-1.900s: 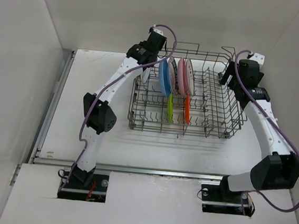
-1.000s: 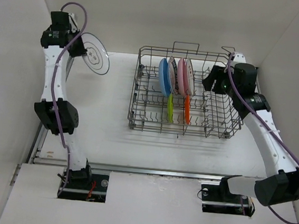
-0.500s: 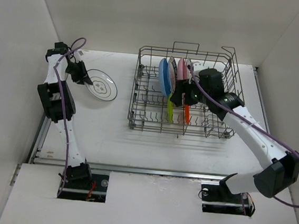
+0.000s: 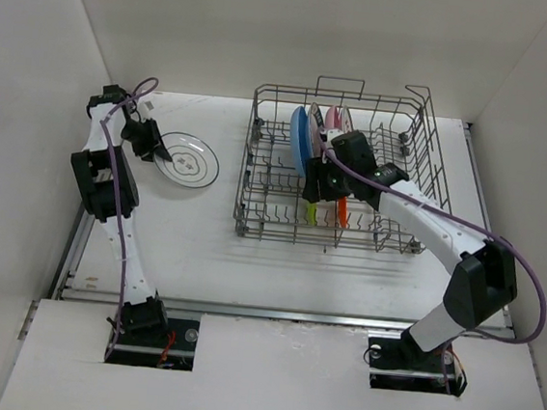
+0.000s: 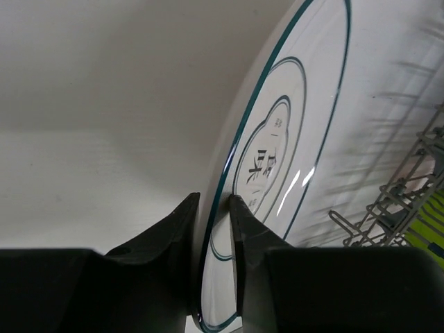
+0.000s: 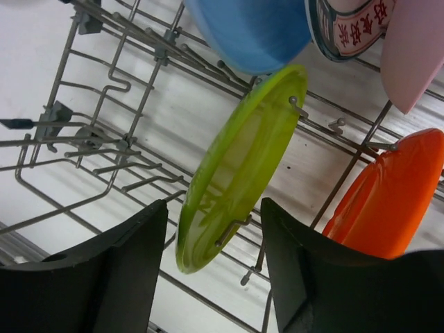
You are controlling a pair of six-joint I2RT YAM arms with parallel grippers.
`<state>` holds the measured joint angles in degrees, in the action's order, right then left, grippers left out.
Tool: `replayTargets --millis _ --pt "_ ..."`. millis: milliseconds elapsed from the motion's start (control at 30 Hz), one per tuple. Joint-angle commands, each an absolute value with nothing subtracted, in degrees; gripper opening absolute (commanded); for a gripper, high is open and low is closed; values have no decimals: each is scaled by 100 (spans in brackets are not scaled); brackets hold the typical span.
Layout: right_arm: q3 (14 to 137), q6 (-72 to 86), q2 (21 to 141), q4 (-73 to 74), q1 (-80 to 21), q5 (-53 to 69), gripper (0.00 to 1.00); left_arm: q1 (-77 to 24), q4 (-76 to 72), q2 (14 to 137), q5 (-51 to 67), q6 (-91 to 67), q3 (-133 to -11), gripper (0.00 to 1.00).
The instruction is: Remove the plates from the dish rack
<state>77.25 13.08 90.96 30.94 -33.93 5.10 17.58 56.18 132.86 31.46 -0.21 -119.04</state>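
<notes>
The left gripper point(image 5: 214, 208) pinches the white ringed plate point(image 4: 189, 161) at 9 o'clock from the dish rack point(image 4: 280, 233), likely to lay it down, while the right gripper point(image 6: 215, 208), fingers spread, straddles the yellow-green plate point(image 6: 243, 159) standing in the rack, likely to grab it.

Tines point(image 6: 87, 135) and orange plate point(image 6: 388, 194) crowd the yellow-green plate point(image 6: 236, 166)

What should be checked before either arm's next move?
1. Left gripper shut on white plate: ok.
2. That plate down flat on table: cannot tell.
3. Right gripper open, straddling green plate in the rack: ok.
4. Grasp on it closed: not ok, jaws open.
5. Orange plate apart from that gripper: ok, narrowly.
</notes>
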Motion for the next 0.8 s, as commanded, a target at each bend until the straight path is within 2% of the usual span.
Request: replayTargets --millis 0,33,67,167,200,333,400,433,567,600,767 --pt "8086 1397 9184 2963 -3428 413 61 1784 5871 13553 2496 290 -11760 18" --pt "8086 1397 9185 2962 -3428 413 56 1784 5871 13553 2496 290 -11708 19" --pt "8086 1397 9245 2910 -3428 465 47 1784 5871 13605 2566 290 -11707 20" --pt "8086 1397 9246 2856 -3428 535 27 1784 5871 13605 2566 290 -11707 23" --pt "8086 1397 9246 2796 -3428 597 17 1784 5871 13605 2566 290 -11707 23" --pt "8147 1327 9246 2882 -3480 537 0 1837 5985 13667 2566 290 -11848 26" --pt "8218 1327 9194 2996 -3480 536 0 1837 5985 13667 2566 290 -11848 33" --pt "8287 1327 9193 3084 -3480 536 0 1837 5985 13667 2566 342 -11848 43" --pt "8700 1327 9018 3304 -3480 475 0 1837 6126 13605 2505 562 -11848 55" --pt "8814 1327 8922 3305 -3480 396 0 1837 6126 13527 2392 562 -11917 63" --pt "8895 1327 8456 3305 -3551 -25 0 1837 6179 13299 2329 615 -11979 76"
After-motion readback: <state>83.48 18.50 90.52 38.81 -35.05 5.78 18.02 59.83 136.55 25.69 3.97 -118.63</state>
